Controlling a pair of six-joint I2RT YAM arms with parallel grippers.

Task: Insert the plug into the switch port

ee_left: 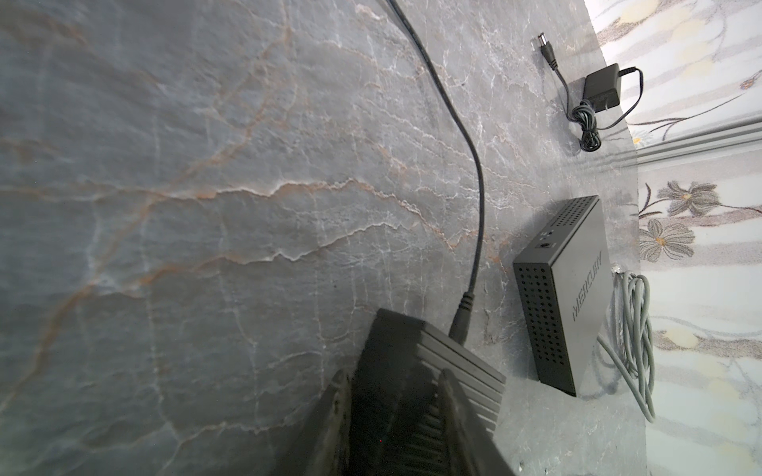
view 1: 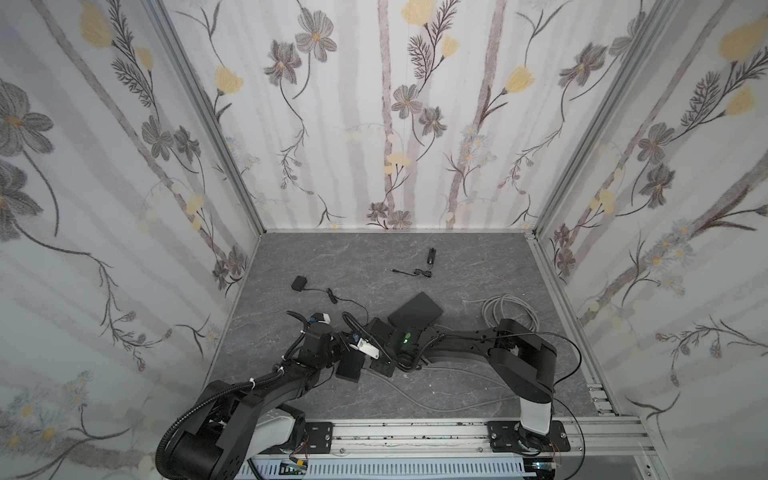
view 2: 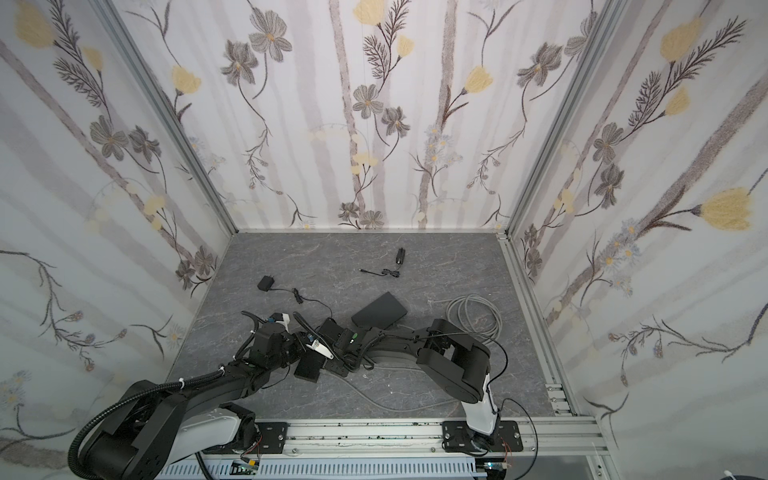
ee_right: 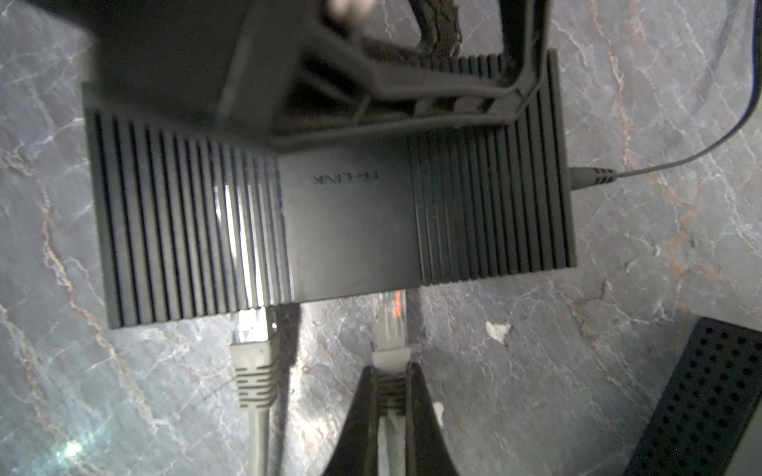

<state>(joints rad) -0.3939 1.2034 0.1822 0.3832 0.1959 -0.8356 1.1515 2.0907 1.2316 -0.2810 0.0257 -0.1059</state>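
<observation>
Holding plug [ee_right: 389, 329] by boot in right gripper [ee_right: 389, 373], lower ctr of right wrist view, tip at switch [ee_right: 350, 222] port edge. Clamping switch w/ left gripper [ee_left: 396, 383]. Could jam on port lip if skewed; shove switch away if clamped loosely.

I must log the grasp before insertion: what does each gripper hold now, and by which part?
The right gripper pinches the plug by the grey boot at its rear. The left gripper clamps the switch across its ribbed body.
</observation>
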